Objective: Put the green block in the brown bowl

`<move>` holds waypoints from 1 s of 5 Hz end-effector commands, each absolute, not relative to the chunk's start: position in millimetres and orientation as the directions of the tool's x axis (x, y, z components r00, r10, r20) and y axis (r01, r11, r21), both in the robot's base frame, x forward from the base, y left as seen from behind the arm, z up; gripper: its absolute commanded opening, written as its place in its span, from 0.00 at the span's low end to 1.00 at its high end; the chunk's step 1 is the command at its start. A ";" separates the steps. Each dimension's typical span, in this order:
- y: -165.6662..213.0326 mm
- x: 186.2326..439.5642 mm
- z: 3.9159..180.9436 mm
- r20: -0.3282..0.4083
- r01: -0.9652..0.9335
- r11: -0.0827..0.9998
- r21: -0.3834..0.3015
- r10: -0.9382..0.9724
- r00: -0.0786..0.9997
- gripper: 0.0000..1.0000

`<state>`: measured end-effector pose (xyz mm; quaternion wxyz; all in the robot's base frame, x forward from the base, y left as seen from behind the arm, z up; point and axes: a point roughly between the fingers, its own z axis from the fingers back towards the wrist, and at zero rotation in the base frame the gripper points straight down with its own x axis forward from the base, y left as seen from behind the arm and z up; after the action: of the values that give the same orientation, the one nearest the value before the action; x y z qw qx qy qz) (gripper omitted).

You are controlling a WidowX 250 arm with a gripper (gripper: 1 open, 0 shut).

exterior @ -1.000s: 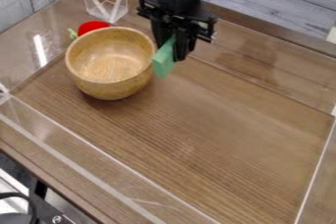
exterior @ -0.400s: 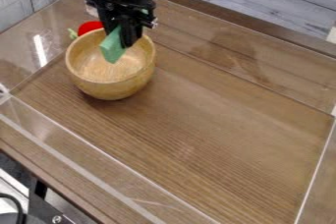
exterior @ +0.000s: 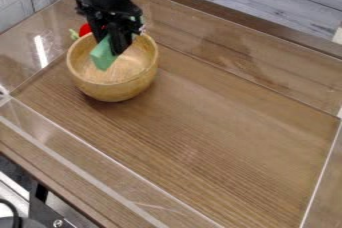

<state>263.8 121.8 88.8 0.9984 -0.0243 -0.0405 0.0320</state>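
Nearly there: I am holding the green block (exterior: 104, 55) in the gripper (exterior: 107, 42), jaws pinched tight on its upper end, and it is hanging over the brown bowl (exterior: 80, 80) with its lower end reaching down inside the rim. The pick-up and the carry are looking finished. What I am judging to be left is the release, and then lifting the arm clear. The block is not yet lying free in the bowl; whether its tip is touching the bowl's floor I cannot tell from this single view.

The block is showing as a short, plain bar of pale matte green, tilted a little off vertical, its top hidden between the black fingers. It is sitting toward the left and back part of the bowl's opening, not dead centre, but well inside the wall. The bowl itself is appearing as a thick-walled, round piece of light tan wood with grain rings visible on its inner floor, far wider than the block, so I am expecting a simple drop to land safely inside.

A small red object (exterior: 86, 30) is peeking out just behind the bowl's far rim, beside the gripper, and is playing no part in the job. The bowl is resting on the wooden desk (exterior: 227, 122), toward its back left corner, with a clear sheet or low clear walls catching reflections around the edges.
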 end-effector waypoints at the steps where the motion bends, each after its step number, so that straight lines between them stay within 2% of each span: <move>1: 132.7 271.5 94.9 0.118 -0.064 0.997 -0.050 0.070 0.991 1.00; 3: 137.9 274.9 90.7 0.115 -0.081 0.995 -0.066 0.088 0.989 1.00; 5: 136.6 277.8 94.5 0.121 -0.096 0.992 -0.077 0.105 0.987 1.00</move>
<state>271.5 130.3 81.4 0.9969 -0.0468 -0.0410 0.0481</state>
